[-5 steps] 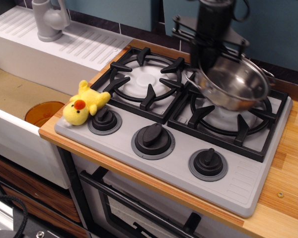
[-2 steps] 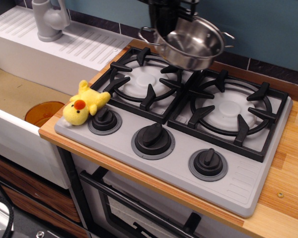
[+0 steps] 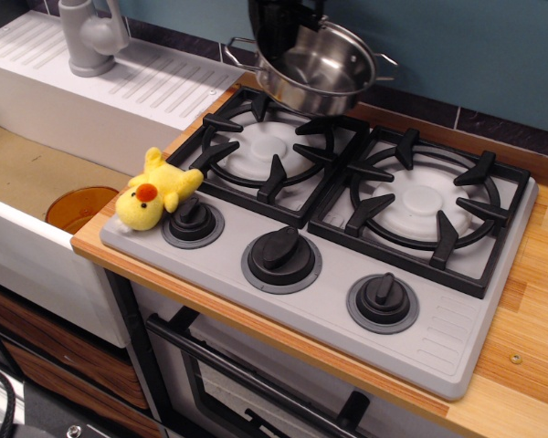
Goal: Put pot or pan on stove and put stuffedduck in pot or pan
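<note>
At the far left of my view a grey toy faucet (image 3: 89, 36) stands on a white ribbed drainboard (image 3: 119, 78), and below it the sink basin (image 3: 23, 173) holds an orange round dish (image 3: 80, 208) tucked against the counter edge. Next I see the stuffedduck (image 3: 153, 192) lying on the stove's front left corner, touching the leftmost knob (image 3: 193, 219). The stove (image 3: 438, 338) sits on a wooden countertop (image 3: 521, 365), with two more knobs along its front and both black grates bare. Above the back edge of the left burner (image 3: 260, 151) the pot (image 3: 320, 68) hangs in the air, tilted, clear of the grate. The gripper (image 3: 283, 32) is a dark mass at the pot's left rim and appears to have hold of it there, though I cannot make out the fingers themselves. Behind runs a teal wall (image 3: 493, 55) over a dark tile strip; under the counter I see an oven door handle (image 3: 247, 379)
</note>
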You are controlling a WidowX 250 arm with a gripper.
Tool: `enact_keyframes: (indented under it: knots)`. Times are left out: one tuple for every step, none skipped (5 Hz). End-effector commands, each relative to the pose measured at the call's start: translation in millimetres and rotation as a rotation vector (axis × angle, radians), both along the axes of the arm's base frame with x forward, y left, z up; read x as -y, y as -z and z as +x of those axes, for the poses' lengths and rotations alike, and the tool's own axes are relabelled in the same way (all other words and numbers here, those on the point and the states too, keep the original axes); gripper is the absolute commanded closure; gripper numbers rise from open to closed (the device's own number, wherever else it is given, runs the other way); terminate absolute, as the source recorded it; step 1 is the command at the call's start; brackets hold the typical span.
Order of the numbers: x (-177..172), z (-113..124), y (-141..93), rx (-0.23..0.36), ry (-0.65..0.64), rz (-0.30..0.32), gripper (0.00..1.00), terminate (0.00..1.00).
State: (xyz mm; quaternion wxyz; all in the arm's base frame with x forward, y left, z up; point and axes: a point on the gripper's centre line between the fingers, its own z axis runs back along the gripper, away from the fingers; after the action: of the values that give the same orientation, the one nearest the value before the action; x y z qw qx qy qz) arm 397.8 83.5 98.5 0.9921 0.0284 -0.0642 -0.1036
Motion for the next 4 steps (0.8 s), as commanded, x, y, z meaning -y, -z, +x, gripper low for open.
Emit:
enact_keyframes:
  knots:
    - [-23, 3, -14, 0.063, 0.01, 0.015, 1.0, 0.0]
    - [-30, -5, -7, 0.068, 0.007, 0.014, 1.0, 0.0]
    - [-31, -12, 6, 0.075, 0.01, 0.0, 1.0, 0.0]
    - [-26, -12, 15, 0.097, 0.005, 0.001, 0.0, 0.0]
